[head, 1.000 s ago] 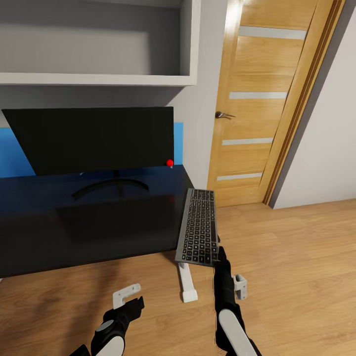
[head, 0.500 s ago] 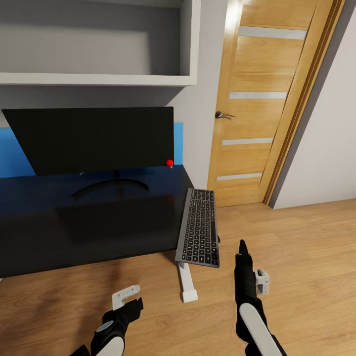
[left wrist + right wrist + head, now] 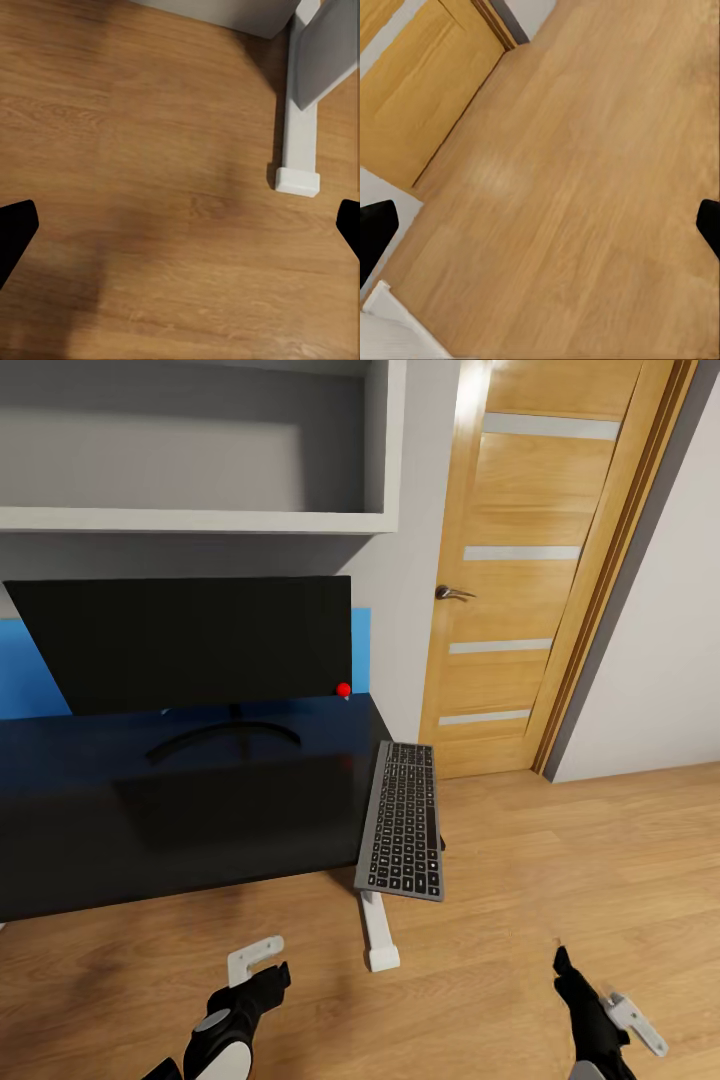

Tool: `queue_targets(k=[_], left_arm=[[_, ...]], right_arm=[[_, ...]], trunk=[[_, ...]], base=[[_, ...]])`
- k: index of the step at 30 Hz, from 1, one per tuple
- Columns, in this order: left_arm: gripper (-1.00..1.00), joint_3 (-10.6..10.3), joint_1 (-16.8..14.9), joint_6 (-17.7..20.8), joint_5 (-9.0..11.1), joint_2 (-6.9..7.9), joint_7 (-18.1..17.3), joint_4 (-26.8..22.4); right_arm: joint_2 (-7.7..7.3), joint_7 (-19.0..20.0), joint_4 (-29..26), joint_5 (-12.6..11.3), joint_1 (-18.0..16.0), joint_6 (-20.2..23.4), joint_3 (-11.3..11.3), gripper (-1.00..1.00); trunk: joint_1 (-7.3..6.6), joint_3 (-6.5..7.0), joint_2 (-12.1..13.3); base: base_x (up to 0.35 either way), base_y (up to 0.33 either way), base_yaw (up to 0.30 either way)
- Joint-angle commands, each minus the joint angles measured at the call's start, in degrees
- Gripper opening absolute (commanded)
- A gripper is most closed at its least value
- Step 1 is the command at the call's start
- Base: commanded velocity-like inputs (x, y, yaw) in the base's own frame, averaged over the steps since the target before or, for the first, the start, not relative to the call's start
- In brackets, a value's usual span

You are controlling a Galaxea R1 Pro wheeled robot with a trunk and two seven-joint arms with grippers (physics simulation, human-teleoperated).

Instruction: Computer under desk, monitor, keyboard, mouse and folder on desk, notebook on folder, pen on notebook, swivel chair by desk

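Note:
The black monitor stands on the glossy black desk. The dark grey keyboard lies lengthwise at the desk's right end, its near end jutting past the edge over a white desk foot. That overhanging end appears in the left wrist view. My left gripper hangs open low in front of the desk, over bare floor. Well to the right of the keyboard and nearer to me, my right gripper is open and holds nothing.
A wooden door with a metal handle is right of the desk, its lower part in the right wrist view. A white-grey wall shelf hangs over the monitor. A blue rear panel backs the desk. Wooden floor stretches to the right.
My right arm has pulled back from the keyboard's near end, down and to the right. The keyboard stayed where it lay, and the left arm has not moved.

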Motion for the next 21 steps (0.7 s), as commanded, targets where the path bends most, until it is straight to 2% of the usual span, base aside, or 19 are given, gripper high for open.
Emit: queue_targets(k=[1,2,3,8,11,15,18,19,20,21], left_arm=[[1.0,-0.2,-0.1,0.3,0.1,0.04,0.3,-0.1],[1.0,-0.3,-0.1,0.3,0.1,0.06,0.3,-0.1],[1.0,-0.4,-0.1,0.3,0.1,0.08,0.3,-0.1],[1.0,-0.7,-0.1,0.3,0.2,-0.13,0.3,0.1],[1.0,-1.1,-0.1,0.3,0.3,-0.43,0.3,0.6],[1.0,-2.8,-0.1,0.4,0.2,-0.71,0.2,4.3],[1.0,-10.0,-0.1,-0.1,0.5,-0.82,0.6,10.8],[1.0,-11.6,-0.1,-1.2,1.1,-0.92,0.5,14.2],[1.0,-12.2,-0.1,-2.1,1.6,-0.99,0.4,16.0],[1.0,-13.1,-0.1,-4.4,3.0,-1.3,0.3,19.4]], right_arm=[[-0.3,-0.4,1.2,0.1,-0.1,-0.4,0.4,1.0],[-0.55,-0.4,3.7,0.4,-0.1,-0.4,0.4,1.0],[-0.71,-0.4,8.7,0.6,-0.2,-0.4,0.5,1.0],[-0.55,0.1,19.1,0.8,-0.3,-0.6,0.6,1.0],[0.02,0.3,21.1,0.9,-0.3,-0.8,0.7,1.0],[0.35,0.5,22.7,0.9,-0.4,-1.1,0.8,1.0],[0.56,0.7,24.9,1.5,-0.4,-2.9,1.2,1.0],[0.66,0.8,25.4,2.2,-0.4,-4.1,1.4,1.0],[0.73,0.9,25.7,2.7,-0.4,-4.6,1.6,1.0],[1.09,1.2,26.8,3.9,-0.4,-5.3,2.1,1.0]], trunk=[[-0.01,-0.05,0.0],[-0.01,-0.05,0.0],[-0.01,-0.05,0.0],[-0.01,-0.05,0.0],[-0.01,-0.05,0.0],[-0.01,-0.05,0.0],[-0.01,-0.05,0.0],[-0.01,-0.05,0.0],[-0.01,-0.05,0.0],[-0.01,-0.05,0.0]], base=[[0.0,0.0,0.0],[0.0,0.0,0.0],[0.0,0.0,0.0],[0.0,0.0,0.0],[0.0,0.0,0.0],[0.0,0.0,0.0],[0.0,0.0,0.0],[0.0,0.0,0.0],[0.0,0.0,0.0],[0.0,0.0,0.0]])
